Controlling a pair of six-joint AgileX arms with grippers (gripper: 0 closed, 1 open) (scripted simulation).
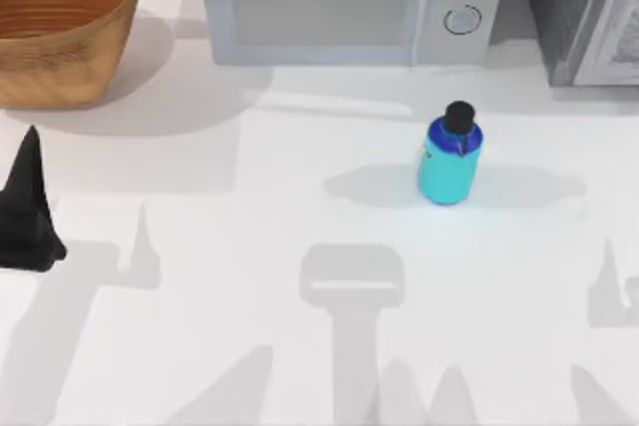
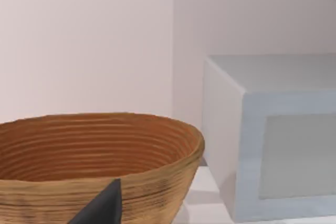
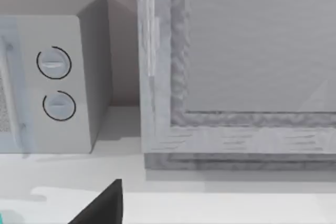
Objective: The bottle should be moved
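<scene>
You've got the bottle [image 1: 449, 162] standing upright on the white table [image 1: 250, 226], right of centre in the top view and a bit above the middle of the frame. It's a small squat thing: turquoise body, darker blue shoulder, round black cap on top, and it throws soft shadows out to both sides. Nothing touches it and the table right around it is bare. Just above it in the frame sits a pale grey microwave [image 1: 349, 2] along the back edge, with two round knobs on its right end, the lower knob [image 1: 461, 19] almost straight above the bottle's cap; there's a gap of table between the two. At the upper right corner you can see a grey textured cabinet-like box [image 1: 584, 12], close beside the microwave, and the right wrist view looks right at its framed front [image 3: 236, 77] with the microwave's knobs next to it. At the upper left there's a big woven basket [image 1: 60, 22], much larger than the bottle and well apart from it, with its ribbed inside facing the left wrist camera [image 2: 94, 150]. Your left hand [image 1: 25, 212] is down at the left edge of the top view, below the basket, a dark pointed shape well away from the bottle; can't tell if its fingers are apart or together. A dark finger tip [image 3: 102, 205] of the right hand pokes into the right wrist view, and I can't tell its state either.
</scene>
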